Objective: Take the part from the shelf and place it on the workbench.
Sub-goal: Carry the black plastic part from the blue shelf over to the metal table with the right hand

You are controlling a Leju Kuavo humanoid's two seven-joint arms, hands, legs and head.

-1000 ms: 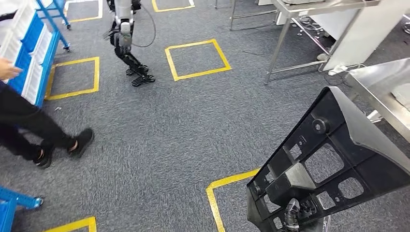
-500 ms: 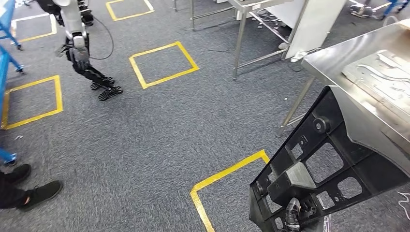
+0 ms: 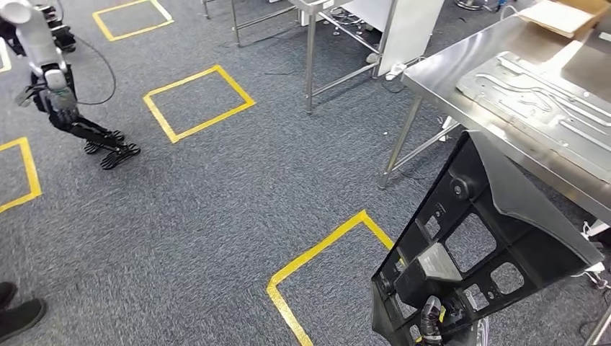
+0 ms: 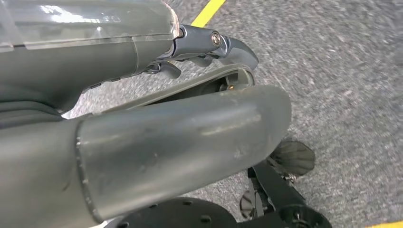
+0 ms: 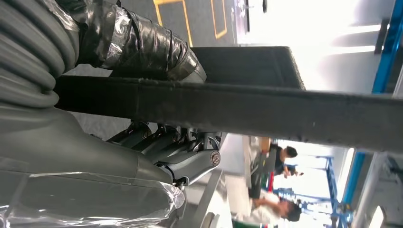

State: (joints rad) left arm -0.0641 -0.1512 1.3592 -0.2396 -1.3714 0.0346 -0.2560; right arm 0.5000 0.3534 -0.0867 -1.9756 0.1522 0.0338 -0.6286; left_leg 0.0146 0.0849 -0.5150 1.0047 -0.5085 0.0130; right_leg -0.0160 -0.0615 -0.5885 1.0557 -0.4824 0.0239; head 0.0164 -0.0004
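At the lower right of the head view, the part [image 3: 497, 238], a big black ribbed plastic panel with cut-outs, is up in the air, tilted, its upper edge just beside or overlapping the near edge of the steel worktop [image 3: 461, 65]. It's off the shelf, not yet set down.

Your right hand [image 5: 119, 95] has it: right wrist view shows the fingers [image 5: 142, 40] wrapped over one side of the panel's edge and the thumb under the other, clamped on it. In the head view a bit of a hand shows at the panel's bottom edge.

Your left hand [image 4: 157, 133] hangs over the grey carpet; the thick thumb blocks most of the view, fingers look open with nothing in them, but you can't really tell how wide. It's not on the part.

Step, as I read it: carry phase, approach to the worktop nearly done, placing comes next.

Next move calls for:
- Close the last gap so the panel is over the worktop, not over its edge.
- Lift the panel's low end above the rim, then tip it flatter before lowering.
- Watch the grey stamped metal sheet [image 3: 533, 90] already lying on the worktop and the cardboard box [image 3: 558, 14] at the far end. Pick a bare stretch of steel.
- One-handed hold on a wide panel, likely to swing, so go slow.

Also around: yellow floor squares [image 3: 194, 101], another robot [image 3: 58, 94] at far left, a person's shoe [image 3: 18, 317] at the lower left edge.
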